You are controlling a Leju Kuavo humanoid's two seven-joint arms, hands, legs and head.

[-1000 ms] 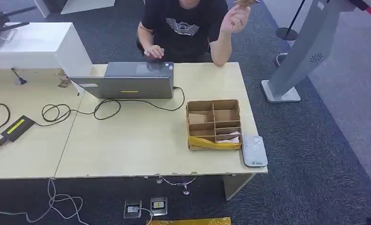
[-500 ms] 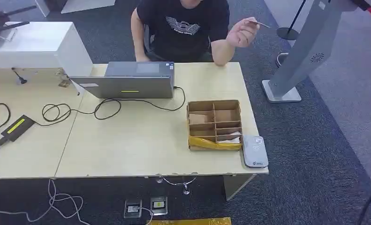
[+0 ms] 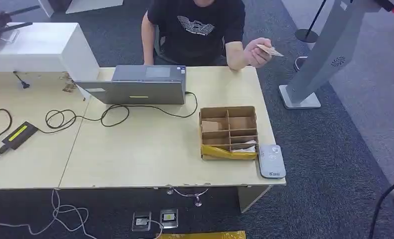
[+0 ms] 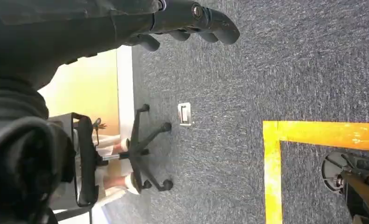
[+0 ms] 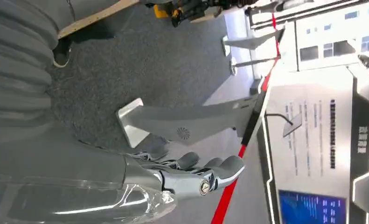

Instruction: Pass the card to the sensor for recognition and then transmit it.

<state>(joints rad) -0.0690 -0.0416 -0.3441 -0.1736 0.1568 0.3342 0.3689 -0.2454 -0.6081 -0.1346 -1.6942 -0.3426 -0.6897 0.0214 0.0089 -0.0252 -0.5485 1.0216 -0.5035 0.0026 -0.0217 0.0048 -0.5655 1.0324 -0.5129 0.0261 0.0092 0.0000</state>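
The card [image 3: 270, 50] is at the upper middle of the head view, a thin tan rectangle, pinched in the raised hand of a person [image 3: 257, 52] in a black shirt who sits behind the surface [image 3: 145, 149]. It is in the air, past the far right corner of the surface, well apart from both robot hands.

The right robot hand [image 5: 191, 175] is spread and holds nothing; its fingers [image 5: 226, 167] are smooth grey metal with rounded tips. The left robot hand [image 4: 187, 21] holds nothing too, with dark fingers loosely curled above the carpet.

The risks, as I judge them: the card is thin, stiff and slippery, so smooth metal fingers may pinch it badly at the handover and let it fall on the grey carpet [image 3: 334, 149], where it is hard to pick up. The person offers it edge-on and tilted, so a poor approach angle could push it away.

The sensor [image 3: 271, 161] is a flat grey-white pad with rounded corners. It lies at the lower right of the surface, close to the edge and touching the cardboard box [image 3: 228, 131] with dividers and yellow tape. A careless arm could knock it off.

The surface is pale wood laminate. A grey laptop [image 3: 137, 85] and black cables [image 3: 85, 117] lie toward the upper left.
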